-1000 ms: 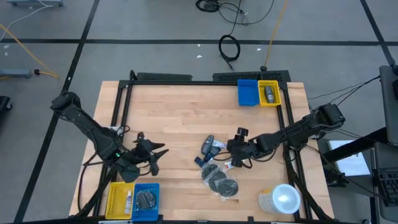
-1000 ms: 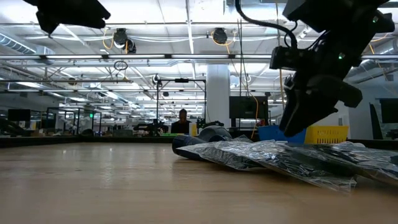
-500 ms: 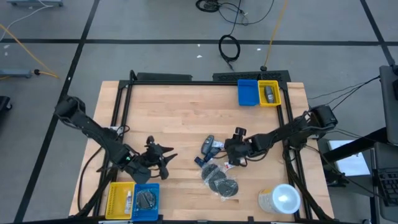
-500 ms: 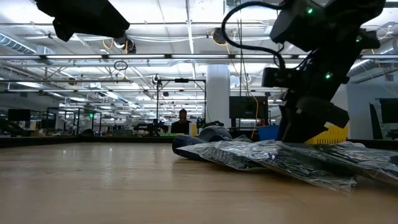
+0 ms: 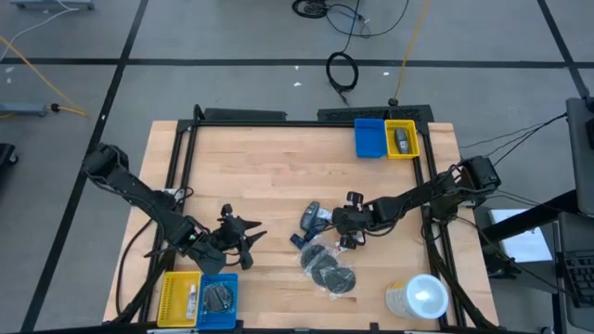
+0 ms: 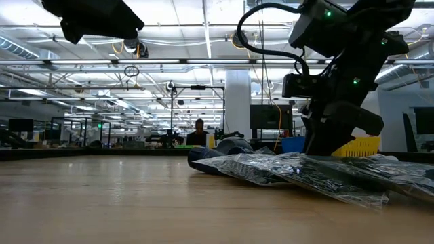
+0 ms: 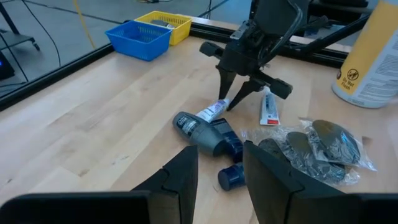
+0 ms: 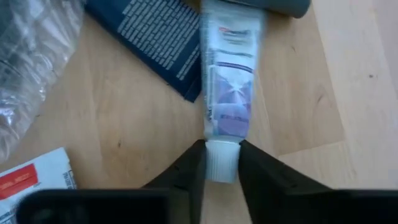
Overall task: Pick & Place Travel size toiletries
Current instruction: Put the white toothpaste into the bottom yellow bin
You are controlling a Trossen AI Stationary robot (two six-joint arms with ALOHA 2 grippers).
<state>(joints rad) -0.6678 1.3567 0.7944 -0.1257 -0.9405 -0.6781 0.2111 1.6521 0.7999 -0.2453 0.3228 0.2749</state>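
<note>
The travel size toiletries lie in a pile at mid-table. They are a dark grey bottle (image 5: 311, 215), a dark blue packet (image 7: 227, 140), a white tube with a red end (image 7: 268, 109) and dark discs in clear wrap (image 5: 327, 269). A white and purple tube (image 8: 227, 81) lies among them. My right gripper (image 5: 336, 223) stands at the pile's right side, shut on that tube. My left gripper (image 5: 243, 237) hovers left of the pile, open, with nothing between its fingers (image 7: 186, 171). My right gripper pinches the white and purple tube's white cap end (image 8: 222, 163) between its two fingers (image 8: 193, 167). The fingers come slanting down from the table's right and lie along the tube. The tube lies flat on the table, its other end by the grey bottle (image 7: 189, 127).
A blue bin (image 5: 370, 139) and a yellow bin (image 5: 403, 139) stand at the far right. A yellow bin (image 5: 181, 297) and a blue bin (image 5: 218, 297) stand at the near left. A large cup with a white lid (image 5: 422, 297) stands near right.
My right gripper has moved down and toward the table's left, up to the tube's cap end. My left gripper has moved toward the table's right and a little toward the near edge. The toiletries have stayed in place.
</note>
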